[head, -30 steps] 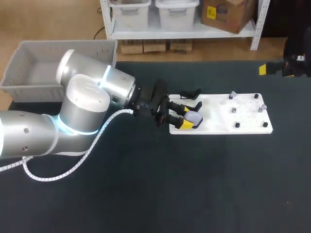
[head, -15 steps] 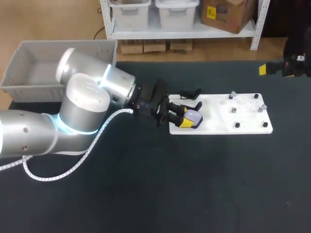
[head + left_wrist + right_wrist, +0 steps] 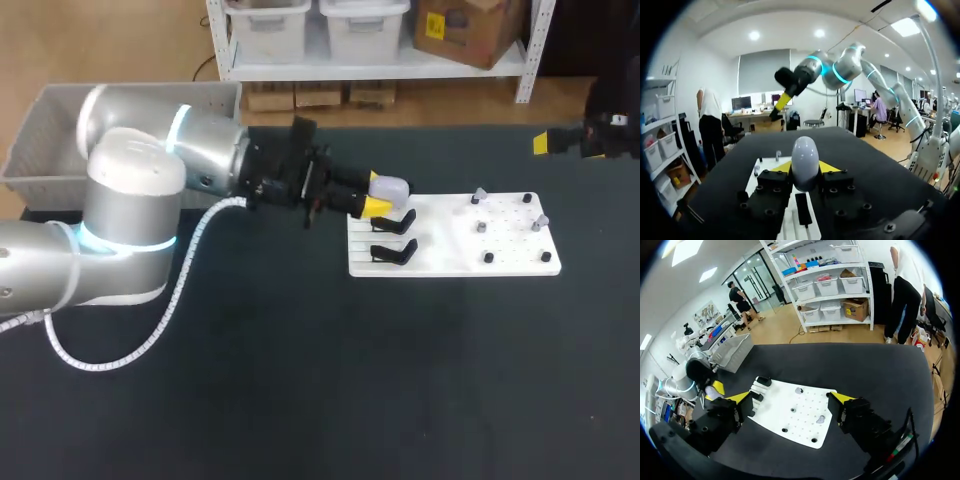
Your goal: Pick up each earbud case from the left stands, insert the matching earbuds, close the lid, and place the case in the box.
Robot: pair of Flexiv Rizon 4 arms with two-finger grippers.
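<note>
Wrist view shows left claw (image 3: 805, 167) seemingly clamping the case (image 3: 805, 155).

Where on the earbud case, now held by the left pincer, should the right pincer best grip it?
Probably its rounded free end, coming from opposite the left pincer: the earbud case juts out past the yellow tips, which cover its lower flanks.

Black table (image 3: 300, 400), white perforated board (image 3: 450, 252) — lying flat upon it
</note>
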